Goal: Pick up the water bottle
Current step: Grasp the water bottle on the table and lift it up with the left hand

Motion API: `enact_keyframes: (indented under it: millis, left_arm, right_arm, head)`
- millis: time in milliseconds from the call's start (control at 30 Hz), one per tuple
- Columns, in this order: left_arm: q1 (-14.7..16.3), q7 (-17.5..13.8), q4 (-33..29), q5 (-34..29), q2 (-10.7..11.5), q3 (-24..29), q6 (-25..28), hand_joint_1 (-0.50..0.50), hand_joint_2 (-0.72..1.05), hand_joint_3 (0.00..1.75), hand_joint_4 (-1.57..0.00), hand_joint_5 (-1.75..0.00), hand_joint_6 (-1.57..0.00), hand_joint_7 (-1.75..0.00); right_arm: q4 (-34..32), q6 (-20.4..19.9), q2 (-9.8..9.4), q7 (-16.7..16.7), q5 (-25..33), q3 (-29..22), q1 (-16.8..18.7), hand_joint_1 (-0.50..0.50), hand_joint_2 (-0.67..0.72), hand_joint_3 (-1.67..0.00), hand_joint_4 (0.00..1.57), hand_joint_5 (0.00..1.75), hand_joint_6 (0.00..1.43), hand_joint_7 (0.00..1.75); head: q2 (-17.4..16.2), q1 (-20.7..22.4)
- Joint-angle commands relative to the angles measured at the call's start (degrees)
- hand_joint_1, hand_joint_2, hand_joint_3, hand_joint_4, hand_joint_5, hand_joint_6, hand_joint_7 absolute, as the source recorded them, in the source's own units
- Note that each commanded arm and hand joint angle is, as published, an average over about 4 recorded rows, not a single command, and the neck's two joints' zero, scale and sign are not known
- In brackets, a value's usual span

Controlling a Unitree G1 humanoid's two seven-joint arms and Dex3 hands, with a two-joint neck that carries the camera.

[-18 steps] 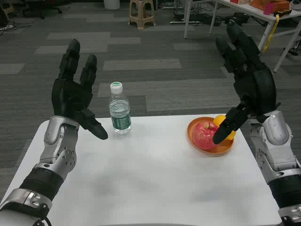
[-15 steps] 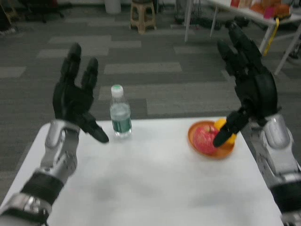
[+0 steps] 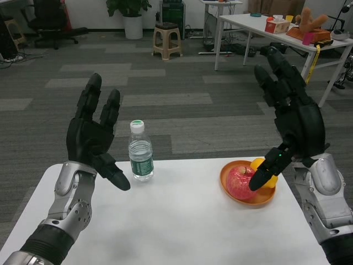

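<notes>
A clear water bottle [image 3: 140,151] with a white cap and green label stands upright near the far edge of the white table [image 3: 176,221]. My left hand [image 3: 95,132] is raised just left of the bottle, open, fingers spread upward, thumb pointing toward the bottle without touching it. My right hand [image 3: 289,116] is raised on the right side, open, with its thumb hanging over the orange plate.
An orange plate [image 3: 249,195] holding a red apple [image 3: 240,181] and a yellow fruit [image 3: 258,164] sits at the table's right. Beyond the table lie grey carpet, a stool [image 3: 166,40] and a white table [image 3: 276,27] with items.
The whole picture has shifted downward, so the camera tilted up and shows more of the room. Both hands and the bottle keep their places relative to one another.
</notes>
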Motion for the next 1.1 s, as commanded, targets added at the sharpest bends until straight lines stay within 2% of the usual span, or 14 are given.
enact_keyframes:
  millis: [33, 333, 500, 633, 900, 1100]
  left_arm:
    - [0.34, 0.16, -0.16, 0.27, 0.02, 0.04, -0.55, -0.50, -0.72, 0.07, 0.00, 0.00, 0.00, 0.00]
    - [-0.36, 0.16, 0.54, 0.23, 0.02, 0.04, -0.55, -0.50, -0.72, 0.04, 0.00, 0.00, 0.00, 0.00]
    - [-0.98, 0.16, 1.49, 0.23, 0.02, 0.13, -0.55, -0.50, -0.72, 0.09, 0.00, 0.00, 0.00, 0.00]
    - [-1.28, 0.16, 2.03, 0.23, 0.02, 0.21, -0.55, -0.50, -0.72, 0.04, 0.00, 0.00, 0.00, 0.00]
    - [-1.85, 0.16, 3.24, 0.23, 0.02, 0.57, -0.55, -0.49, -0.72, 0.09, 0.00, 0.00, 0.00, 0.00]
    - [-2.73, 1.17, 4.85, 0.84, 0.26, 1.69, -0.16, -0.49, -0.72, 0.09, 0.00, 0.00, 0.00, 0.00]
  right_arm:
    - [-0.15, -0.67, -0.78, -0.30, 0.43, -0.04, 0.13, -0.46, 0.47, 0.00, 0.00, 0.00, 0.00, 0.00]
    - [0.49, -0.60, -0.78, -0.30, 0.43, -0.04, -0.35, -0.46, 0.47, 0.00, 0.00, 0.00, 0.00, 0.00]
    - [1.14, -0.58, -0.69, -0.30, 0.37, 0.09, -0.99, -0.46, 0.47, 0.00, 0.00, 0.00, 0.00, 0.00]
    - [1.74, -0.58, -0.69, -0.30, 0.39, 0.24, -1.43, -0.46, 0.47, 0.00, 0.00, 0.00, 0.00, 0.00]
    - [2.79, -0.58, -0.58, -0.30, 0.35, 0.53, -2.22, -0.46, 0.47, 0.00, 0.00, 0.00, 0.00, 0.00]
    - [3.32, -0.67, -0.38, -0.30, 0.39, 0.66, -2.66, -0.46, 0.47, 0.00, 0.00, 0.00, 0.00, 0.00]
  head:
    - [-0.16, -0.06]
    - [-0.54, -0.12]
    - [-0.80, -0.14]
    - [-0.97, -0.07]
    - [-1.23, -0.04]
    - [-2.04, 0.31]
